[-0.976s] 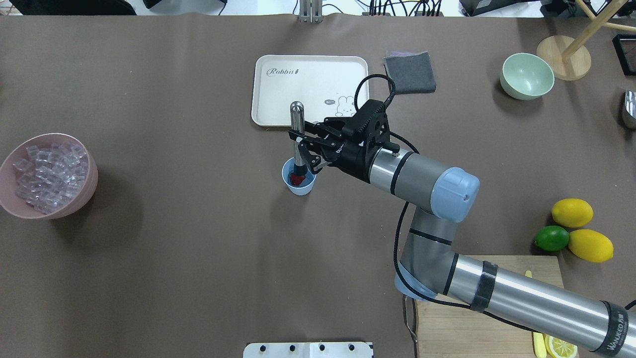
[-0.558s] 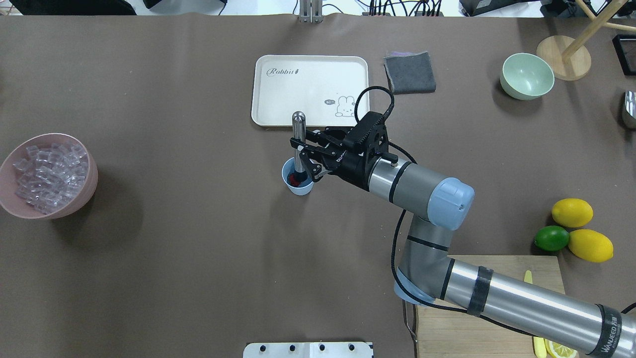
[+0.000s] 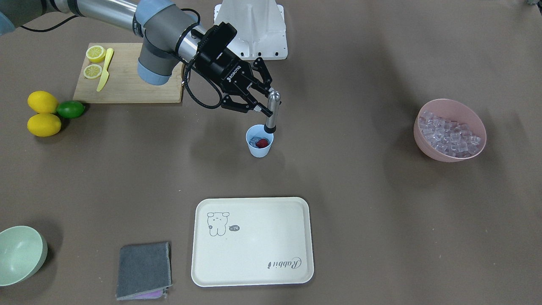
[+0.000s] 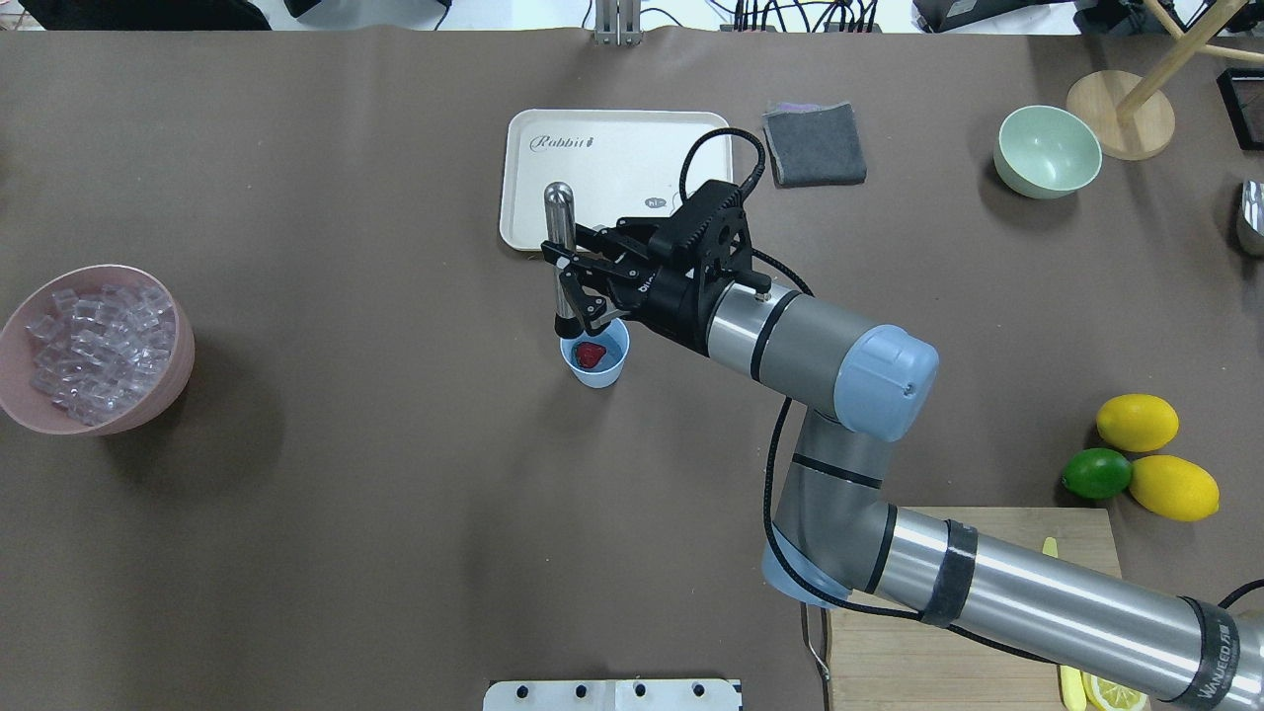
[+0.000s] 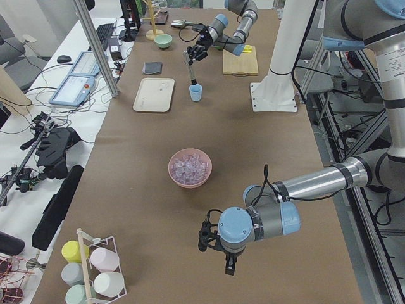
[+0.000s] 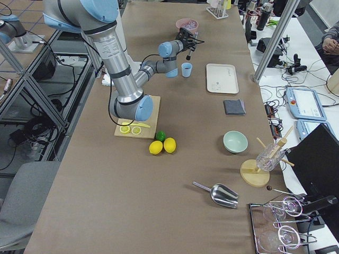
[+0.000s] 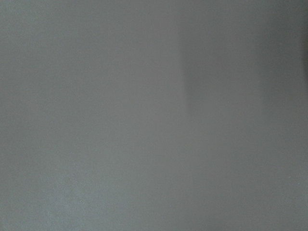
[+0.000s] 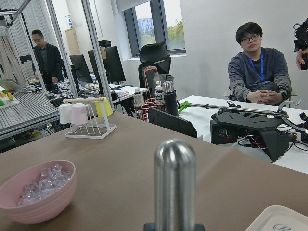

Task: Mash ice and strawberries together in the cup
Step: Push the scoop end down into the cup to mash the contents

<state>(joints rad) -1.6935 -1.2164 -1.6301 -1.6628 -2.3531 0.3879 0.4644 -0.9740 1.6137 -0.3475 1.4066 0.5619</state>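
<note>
cup is light blue, strawberry red, bowl pink.

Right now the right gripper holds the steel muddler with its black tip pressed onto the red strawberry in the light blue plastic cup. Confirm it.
Not pressed. The right gripper holds the steel muddler, but its tip hangs by the rim of the light blue plastic cup, clear of the red strawberry; the overhead exterior view shows it.
</note>
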